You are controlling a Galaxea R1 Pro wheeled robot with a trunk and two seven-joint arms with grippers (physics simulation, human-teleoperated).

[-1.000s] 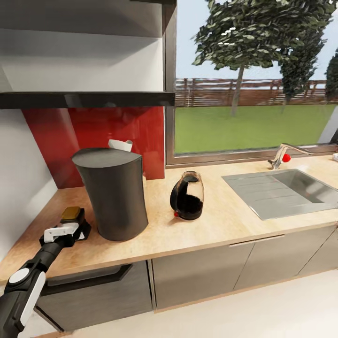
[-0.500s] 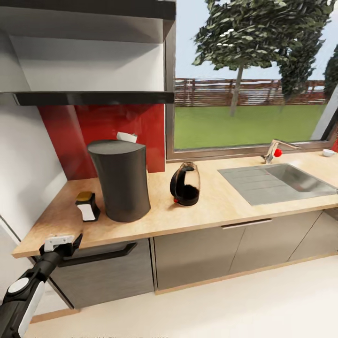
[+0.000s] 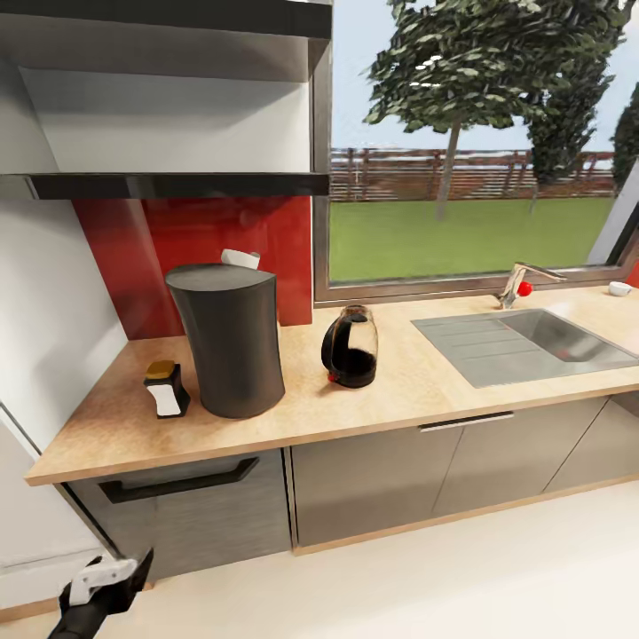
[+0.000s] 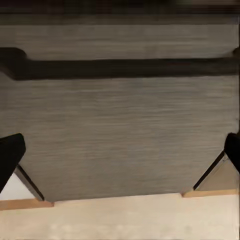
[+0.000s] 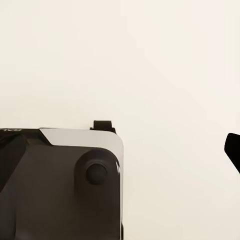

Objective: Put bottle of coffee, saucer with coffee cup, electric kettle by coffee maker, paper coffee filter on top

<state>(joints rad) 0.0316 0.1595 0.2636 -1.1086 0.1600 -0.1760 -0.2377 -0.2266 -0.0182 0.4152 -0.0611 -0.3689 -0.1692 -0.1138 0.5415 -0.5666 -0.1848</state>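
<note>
The tall dark-grey coffee maker [image 3: 228, 342] stands on the light wood countertop [image 3: 408, 390]. A white paper coffee filter [image 3: 240, 258] peeks over its top rear edge. The bottle of coffee [image 3: 166, 389] stands on the counter just left of the maker. To the maker's right is the glass electric kettle [image 3: 351, 349]. The dark kitchen shelf [image 3: 177, 185] hangs above. My left gripper [image 3: 133, 572] is drawn back in front of the counter's left end, well above the floor. It is open and empty [image 4: 120, 160], facing a cabinet front. My right gripper [image 5: 120, 155] is open and empty above the floor.
A steel sink [image 3: 524, 342] with a tap [image 3: 519, 286] lies at the counter's right. A small white item [image 3: 620, 288] sits at the far right, too small to identify. A drawer front with a dark handle [image 3: 177, 484] is below the bottle. The robot's base [image 5: 60, 185] is under my right gripper.
A second ago my left gripper was at the bottle on the counter. It let go and drew back. The camera pulled back from the counter.
</note>
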